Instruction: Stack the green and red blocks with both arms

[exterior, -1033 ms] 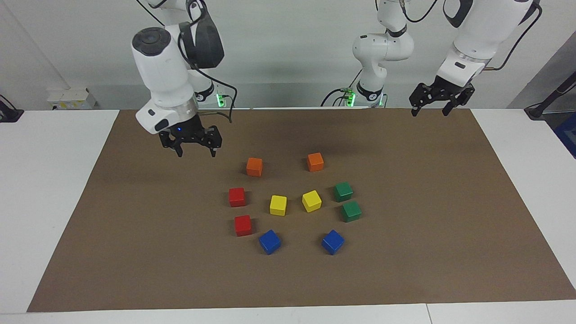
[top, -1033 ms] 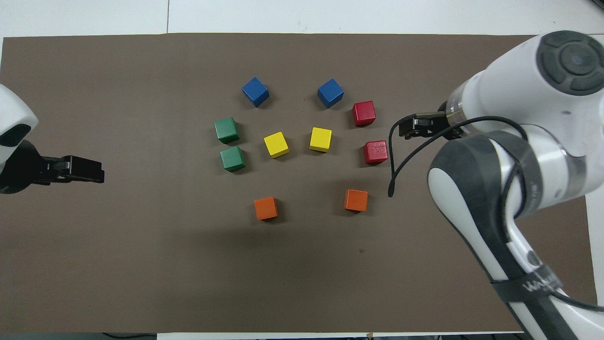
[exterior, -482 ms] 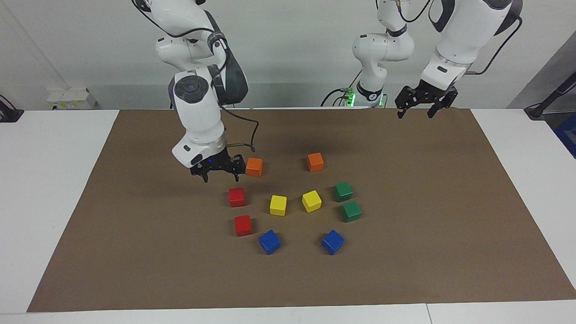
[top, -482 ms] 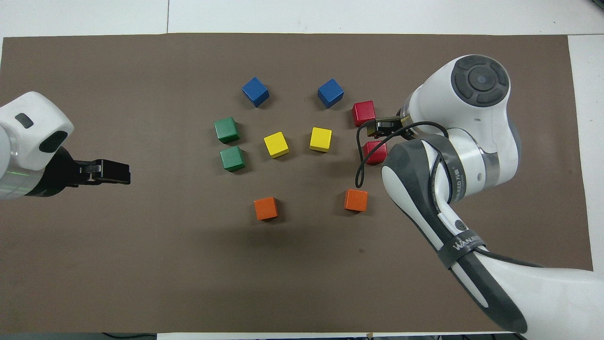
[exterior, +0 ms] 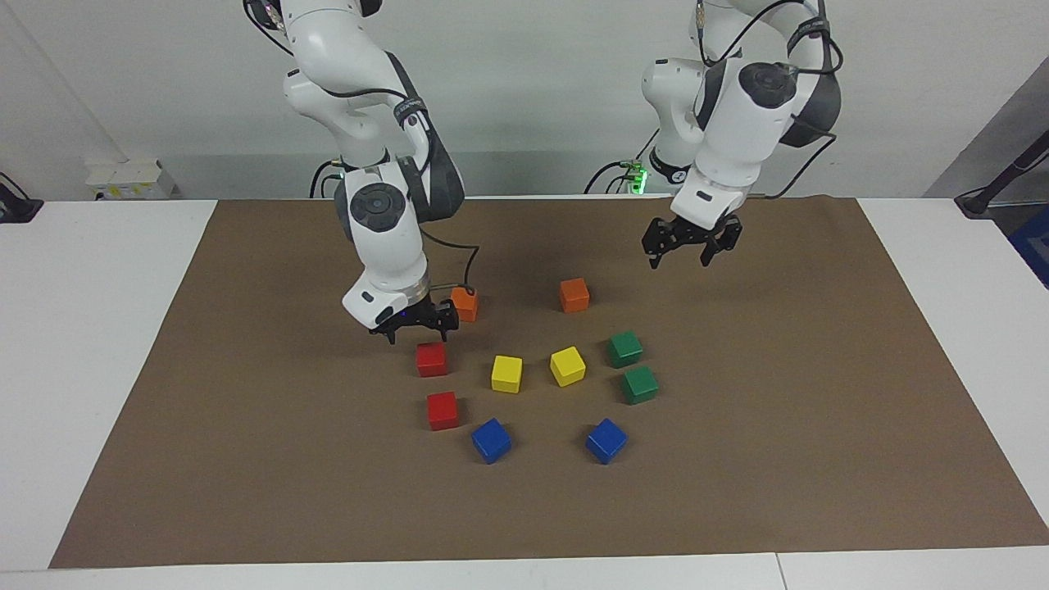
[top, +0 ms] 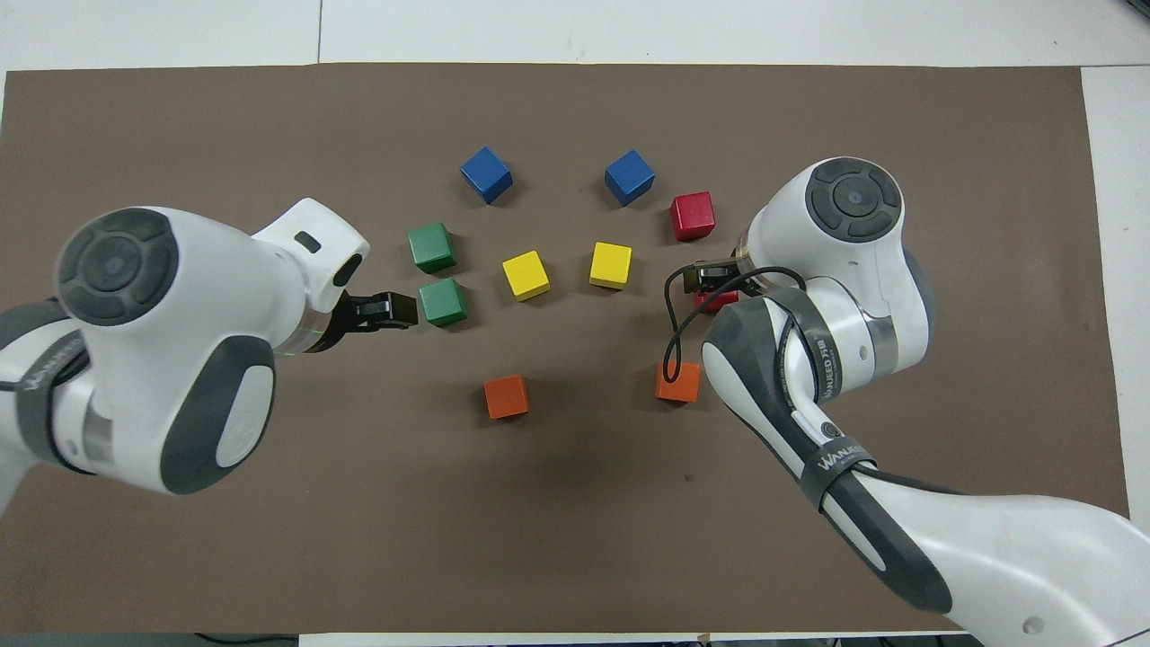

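Facing view: blocks all flat on the brown mat.
Right gripper: jaws apart, empty, just above a red block.
Left gripper: jaws apart, empty, up over the mat.

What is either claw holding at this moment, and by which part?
Nothing is held. The right claw hangs open just above a red block; the left claw is open in the air, and all blocks lie on the mat.
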